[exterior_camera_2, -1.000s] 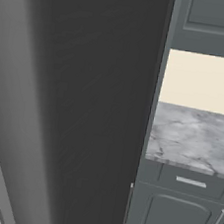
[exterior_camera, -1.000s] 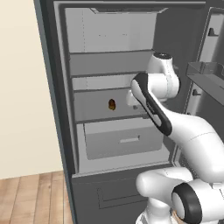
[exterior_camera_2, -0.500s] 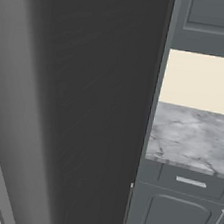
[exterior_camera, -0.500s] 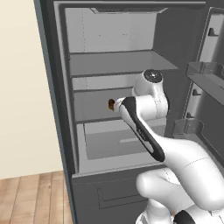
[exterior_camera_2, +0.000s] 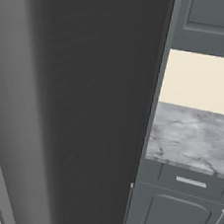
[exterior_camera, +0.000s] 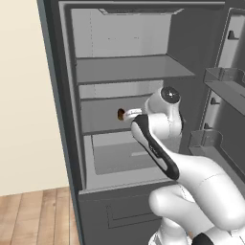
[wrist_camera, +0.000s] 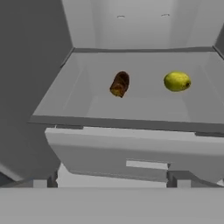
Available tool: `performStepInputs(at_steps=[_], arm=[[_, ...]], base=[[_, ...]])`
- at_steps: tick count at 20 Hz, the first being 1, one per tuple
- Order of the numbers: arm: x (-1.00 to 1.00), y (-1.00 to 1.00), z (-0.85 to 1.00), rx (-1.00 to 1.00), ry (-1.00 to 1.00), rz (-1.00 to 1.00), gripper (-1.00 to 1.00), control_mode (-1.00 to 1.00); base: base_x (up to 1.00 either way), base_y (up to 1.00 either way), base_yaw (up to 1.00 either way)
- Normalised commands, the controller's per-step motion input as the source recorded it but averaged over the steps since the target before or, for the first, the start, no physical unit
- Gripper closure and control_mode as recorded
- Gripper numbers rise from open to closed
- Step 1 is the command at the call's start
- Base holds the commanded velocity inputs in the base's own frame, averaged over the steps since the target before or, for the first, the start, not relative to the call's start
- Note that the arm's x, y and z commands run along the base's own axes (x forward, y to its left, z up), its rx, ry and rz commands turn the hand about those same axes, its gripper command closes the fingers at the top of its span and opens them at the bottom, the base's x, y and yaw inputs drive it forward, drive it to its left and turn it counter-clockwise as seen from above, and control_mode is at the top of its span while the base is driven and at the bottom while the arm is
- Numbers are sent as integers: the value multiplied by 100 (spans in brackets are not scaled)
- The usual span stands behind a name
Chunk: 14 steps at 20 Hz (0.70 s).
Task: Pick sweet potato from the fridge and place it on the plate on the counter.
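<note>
Fridge (exterior_camera: 129,72): door open, light grey inside, flat shelves, pale drawer (wrist_camera: 131,153) below.
Sweet potato (wrist_camera: 120,84): lying on the lower shelf, yellow fruit (wrist_camera: 177,81) well apart beside it.
Claw (wrist_camera: 112,179): spread, empty, short of the shelf edge.
Desk (exterior_camera_2: 192,139): marbled, over dark cabinets, cream wall behind.
Floor (exterior_camera: 33,217): wood planks.

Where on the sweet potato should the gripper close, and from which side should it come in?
Grip the sweet potato across its narrow middle, coming straight in from the fridge's open front over the shelf edge. It lies flat, long axis roughly front to back, and the yellow fruit sits well apart, so probably no crowding.
</note>
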Motion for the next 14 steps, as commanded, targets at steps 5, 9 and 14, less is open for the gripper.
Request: performStepInputs(at_steps=[5, 9, 14], arm=[[23, 0, 0, 1, -2, 0, -100, -100], [21, 0, 0, 0, 0, 0, -100, -100], [29, 6, 0, 0, 0, -4, -100, -100]], base=[[0, 0, 0], [0, 0, 0], [0, 0, 0]])
